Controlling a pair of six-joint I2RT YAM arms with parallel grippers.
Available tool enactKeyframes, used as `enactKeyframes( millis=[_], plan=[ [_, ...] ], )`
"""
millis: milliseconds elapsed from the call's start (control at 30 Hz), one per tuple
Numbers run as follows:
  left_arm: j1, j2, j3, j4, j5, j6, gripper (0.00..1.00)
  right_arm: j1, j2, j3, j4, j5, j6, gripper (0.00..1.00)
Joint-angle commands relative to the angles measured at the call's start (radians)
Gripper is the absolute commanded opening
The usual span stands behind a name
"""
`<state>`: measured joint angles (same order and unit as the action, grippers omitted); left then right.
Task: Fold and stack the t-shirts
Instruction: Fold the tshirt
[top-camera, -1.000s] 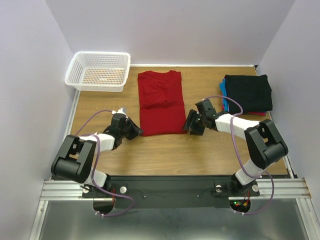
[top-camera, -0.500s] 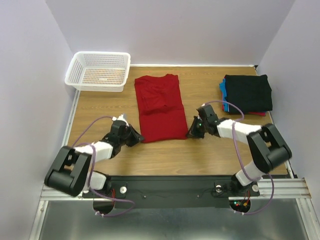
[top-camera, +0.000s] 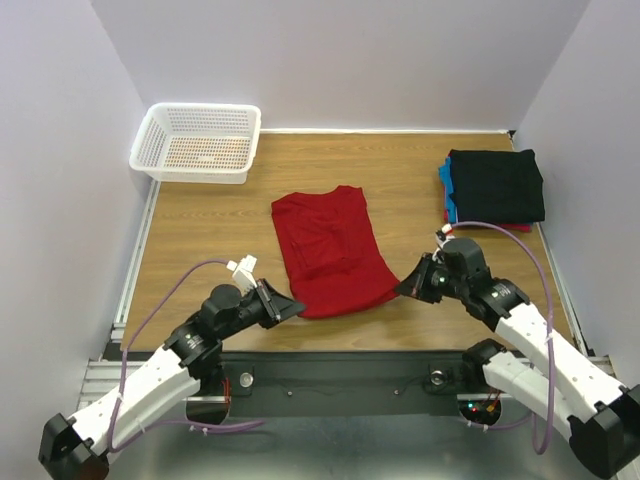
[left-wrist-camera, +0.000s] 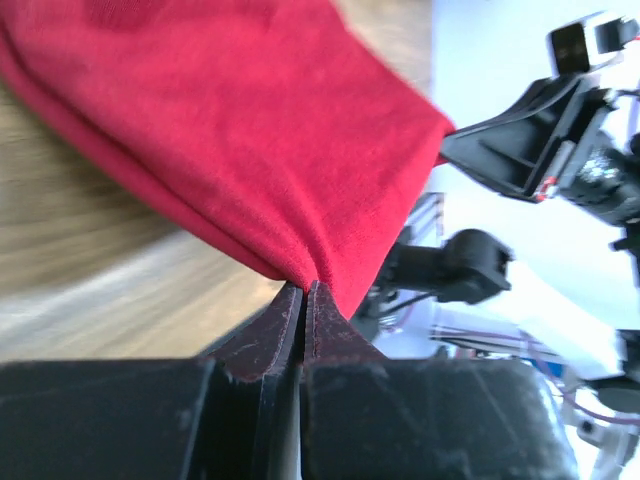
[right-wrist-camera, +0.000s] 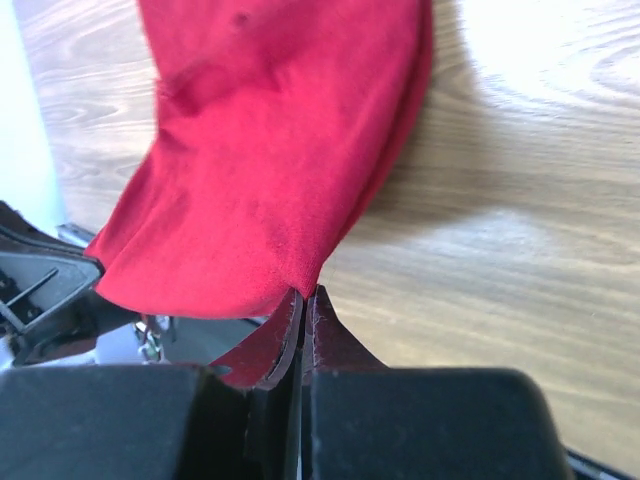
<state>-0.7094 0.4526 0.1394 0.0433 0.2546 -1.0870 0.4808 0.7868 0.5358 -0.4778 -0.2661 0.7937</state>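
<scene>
A bright red t-shirt lies lengthwise on the wooden table, its near hem close to the front edge. My left gripper is shut on the hem's near-left corner. My right gripper is shut on the near-right corner. The cloth stretches between them, slightly lifted at the hem. A stack of folded t-shirts, black on top with blue and pink-red edges showing, sits at the far right.
A white lattice basket stands at the far left corner. Bare wood lies left of the red shirt and between the shirt and the stack. The metal front rail runs just below the grippers.
Both grippers have pulled the red shirt toward the near edge, holding its hem corners. The right gripper closed on its corner during this second. Both arms have drawn back and stretched out.
</scene>
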Motion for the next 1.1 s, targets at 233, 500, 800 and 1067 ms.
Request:
enactKeyframes(
  millis=[233, 500, 800, 1067],
  plan=[
    [-0.007, 0.196, 0.293, -0.095, -0.166, 0.080, 0.00, 0.010, 0.172, 0.356, -0.050, 0.193, -0.062, 0.01],
    [0.039, 0.383, 0.482, -0.069, -0.241, 0.163, 0.00, 0.008, 0.351, 0.558, -0.022, 0.330, -0.109, 0.01],
    [0.194, 0.475, 0.516, 0.001, -0.164, 0.222, 0.00, 0.007, 0.535, 0.740, 0.015, 0.395, -0.174, 0.00],
    [0.307, 0.612, 0.580, 0.050, -0.092, 0.283, 0.00, -0.007, 0.744, 0.885, 0.042, 0.400, -0.198, 0.00]
  ],
)
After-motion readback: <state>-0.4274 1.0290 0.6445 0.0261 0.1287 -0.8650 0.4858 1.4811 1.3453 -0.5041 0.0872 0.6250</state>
